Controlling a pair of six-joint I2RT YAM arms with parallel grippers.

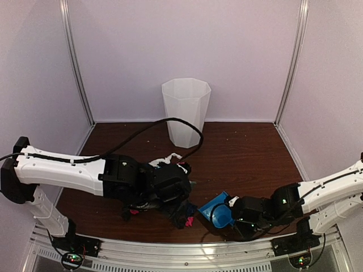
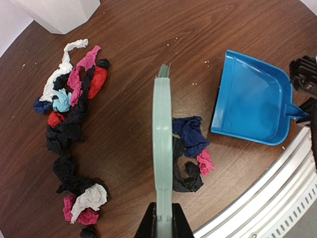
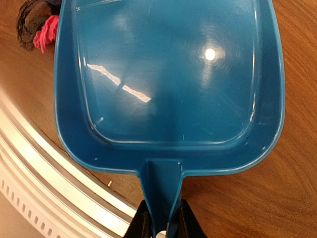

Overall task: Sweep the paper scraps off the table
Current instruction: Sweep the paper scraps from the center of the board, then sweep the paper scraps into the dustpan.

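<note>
Mint brush (image 2: 162,148) splits paper scraps (image 2: 74,116) (in view, not touching); dustpan (image 2: 250,106) beside.

Ahead of the left gripper (image 2: 162,210), itself cut by the bottom edge, the hand brush (image 2: 162,139) stands edge-on and hides part of the navy-and-black clump of paper scraps (image 2: 190,136) just to its right. Far ahead to the left, the white bin (image 2: 59,12) runs off the top. From overhead, that wrist covers the brush and most scraps. The right gripper (image 3: 162,220) is likewise cropped below, and the blue dustpan (image 3: 168,89) loses its front lip beyond the top edge.
</note>
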